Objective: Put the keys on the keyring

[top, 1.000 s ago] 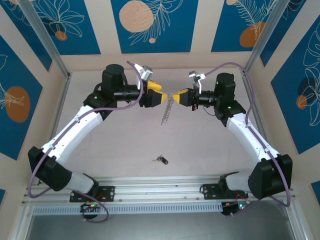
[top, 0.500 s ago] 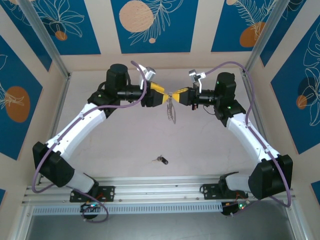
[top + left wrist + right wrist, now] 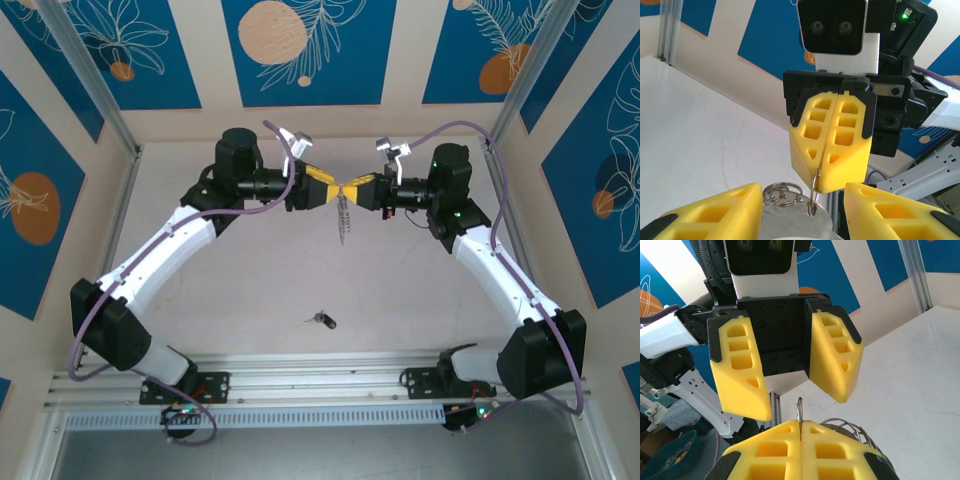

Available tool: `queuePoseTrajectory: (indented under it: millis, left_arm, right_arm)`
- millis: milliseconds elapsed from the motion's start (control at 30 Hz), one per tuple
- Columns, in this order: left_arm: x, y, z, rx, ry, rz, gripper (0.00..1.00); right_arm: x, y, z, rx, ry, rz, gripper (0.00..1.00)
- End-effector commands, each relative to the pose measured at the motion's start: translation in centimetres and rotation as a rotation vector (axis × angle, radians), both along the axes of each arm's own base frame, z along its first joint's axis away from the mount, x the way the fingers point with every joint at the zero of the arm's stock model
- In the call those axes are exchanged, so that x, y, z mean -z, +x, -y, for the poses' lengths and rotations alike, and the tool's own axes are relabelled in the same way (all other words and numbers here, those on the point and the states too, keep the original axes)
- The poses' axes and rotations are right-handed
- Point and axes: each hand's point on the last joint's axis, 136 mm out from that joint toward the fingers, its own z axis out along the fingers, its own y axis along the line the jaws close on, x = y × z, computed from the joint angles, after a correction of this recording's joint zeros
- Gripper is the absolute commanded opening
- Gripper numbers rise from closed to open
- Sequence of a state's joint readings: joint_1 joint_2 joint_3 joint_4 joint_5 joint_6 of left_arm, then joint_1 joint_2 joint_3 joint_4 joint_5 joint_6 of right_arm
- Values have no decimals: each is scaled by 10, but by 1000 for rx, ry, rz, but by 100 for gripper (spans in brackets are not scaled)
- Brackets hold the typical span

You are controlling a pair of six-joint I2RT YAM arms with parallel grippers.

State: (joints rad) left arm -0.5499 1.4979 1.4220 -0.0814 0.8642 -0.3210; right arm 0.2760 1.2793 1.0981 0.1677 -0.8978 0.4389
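The keyring (image 3: 343, 217) hangs in the air over the far middle of the table, a silvery oval plate (image 3: 790, 222) with several small wire rings (image 3: 782, 194). My right gripper (image 3: 351, 189) is shut on one thin wire ring (image 3: 813, 192) at its top. The left gripper (image 3: 336, 192) faces it tip to tip and stands open. Its yellow fingers (image 3: 715, 215) lie on either side of that ring and the plate without touching them. In the right wrist view the ring (image 3: 799, 410) sticks up from my shut right gripper (image 3: 800, 426). The keys (image 3: 322, 320), small with a black head, lie on the table in front.
Aluminium rails (image 3: 320, 385) and both arm bases run along the near edge. Blue patterned walls (image 3: 300, 50) and corner posts (image 3: 95, 85) close in the back and sides. White tabletop (image 3: 250, 290) spreads around the key.
The left gripper has moved right until it meets the right gripper's tip, and its jaws have narrowed. The hanging keyring has swung from slanted to nearly straight down.
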Motion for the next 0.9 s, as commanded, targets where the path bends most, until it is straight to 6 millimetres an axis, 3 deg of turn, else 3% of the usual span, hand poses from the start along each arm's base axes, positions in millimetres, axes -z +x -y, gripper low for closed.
queuePoseTrajectory:
  millis: [0, 400, 867]
  left_arm:
    - [-2, -1, -1, 19, -24, 0, 45]
    - [-3, -3, 2, 39, -43, -13, 34]
    - [3, -8, 2, 57, -43, -28, 33]
  right_arm:
    - [-23, -9, 0, -13, 23, 56, 0]
    - [-25, -9, -1, -11, 27, 58, 0]
    - [-24, -9, -2, -8, 28, 58, 0]
